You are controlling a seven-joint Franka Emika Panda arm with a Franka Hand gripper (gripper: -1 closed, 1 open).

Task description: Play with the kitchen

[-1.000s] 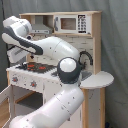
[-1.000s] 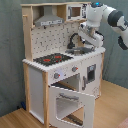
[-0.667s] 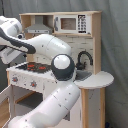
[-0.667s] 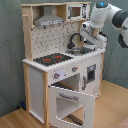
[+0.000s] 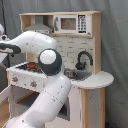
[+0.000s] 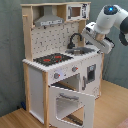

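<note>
White and glossy, the arm [image 6: 112, 22] reaches in from the second exterior view's right, its wrist bent down over the far end of the kitchen [image 6: 60, 75]; the tool itself we can make out in that view, and it is released. In the second exterior view the arm's lower end hangs just right of the grey sink [image 6: 82, 50], close beside the black faucet [image 6: 74, 38], which arches over the basin; we cannot tell whether anything touches. In the first exterior view the arm's big elbow joint [image 5: 50, 62] fills the foreground and hides part of the kitchen's front; the faucet [image 5: 83, 59] and the sink [image 5: 77, 75] show at the first exterior view's right, next to a rounded white counter [image 5: 98, 79] that juts out from the side.

Further out, the hob [image 6: 51, 59] with its red rings lies on the worktop beside the sink; below it the oven door [image 6: 70, 105] hangs open, tipped forward and down, its window frame white. Above, the grey hood [image 6: 49, 20] sits under the top shelf, and a small microwave [image 5: 71, 23] stands at the upper level. The kitchen stands upright on a wooden floor [image 6: 112, 107] against a grey wall [image 6: 10, 55].
</note>
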